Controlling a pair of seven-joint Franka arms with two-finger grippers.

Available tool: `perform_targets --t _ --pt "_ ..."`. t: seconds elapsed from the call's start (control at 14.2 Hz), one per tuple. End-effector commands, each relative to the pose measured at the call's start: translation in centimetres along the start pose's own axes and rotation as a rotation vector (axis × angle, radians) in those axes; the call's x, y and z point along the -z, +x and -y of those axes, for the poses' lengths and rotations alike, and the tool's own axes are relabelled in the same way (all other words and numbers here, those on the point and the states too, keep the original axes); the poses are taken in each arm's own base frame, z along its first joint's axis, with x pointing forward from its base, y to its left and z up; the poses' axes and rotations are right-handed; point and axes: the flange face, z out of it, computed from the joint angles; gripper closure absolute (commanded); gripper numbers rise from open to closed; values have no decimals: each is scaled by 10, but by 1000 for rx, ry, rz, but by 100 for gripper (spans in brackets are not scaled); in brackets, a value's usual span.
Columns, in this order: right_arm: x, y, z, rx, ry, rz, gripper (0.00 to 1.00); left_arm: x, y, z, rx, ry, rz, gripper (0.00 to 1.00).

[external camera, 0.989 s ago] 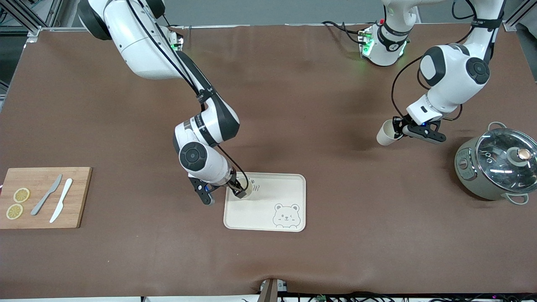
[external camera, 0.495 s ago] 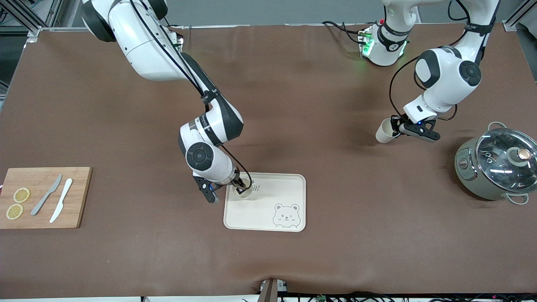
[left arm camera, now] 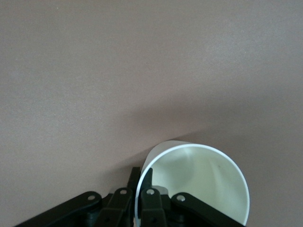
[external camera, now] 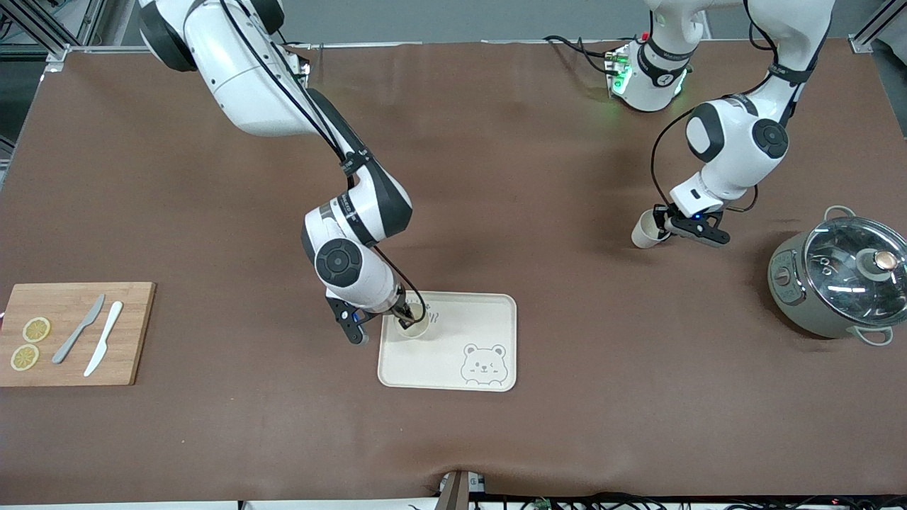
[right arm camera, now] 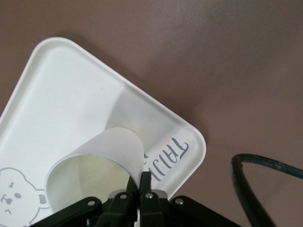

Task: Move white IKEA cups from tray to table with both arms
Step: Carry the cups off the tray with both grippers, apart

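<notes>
Two white jointed arms [external camera: 283, 99] with black joint bands, black cables, black end effectors and green-lit bases.

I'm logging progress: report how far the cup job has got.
Done: nothing is set down yet. In hand: the left gripper holds one cup over the table; the right gripper is shut on the other cup on the tray. Left: placing both.

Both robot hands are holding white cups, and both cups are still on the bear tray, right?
Not quite. Only the right gripper's cup is on the tray. The left gripper holds its cup off the tray, over the table toward the left arm's end, as the front view shows.
</notes>
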Motion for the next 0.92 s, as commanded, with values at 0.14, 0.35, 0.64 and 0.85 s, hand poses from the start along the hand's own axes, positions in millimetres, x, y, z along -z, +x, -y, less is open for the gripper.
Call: perform_targets --t 0.14,0.35,0.64,0.85 --pt "26 18 -1 63 -58 9 100 -19 -10 3 3 3 7 100" --pt "55 26 -4 132 -50 33 100 -16 -7 2 -3 6 1 100" --pt "93 72 -40 274 -149 82 100 -14 -6 2 -11 10 -4 9" --pt "107 98 -76 403 -156 104 100 -13 -5 3 -10 11 -7 5"
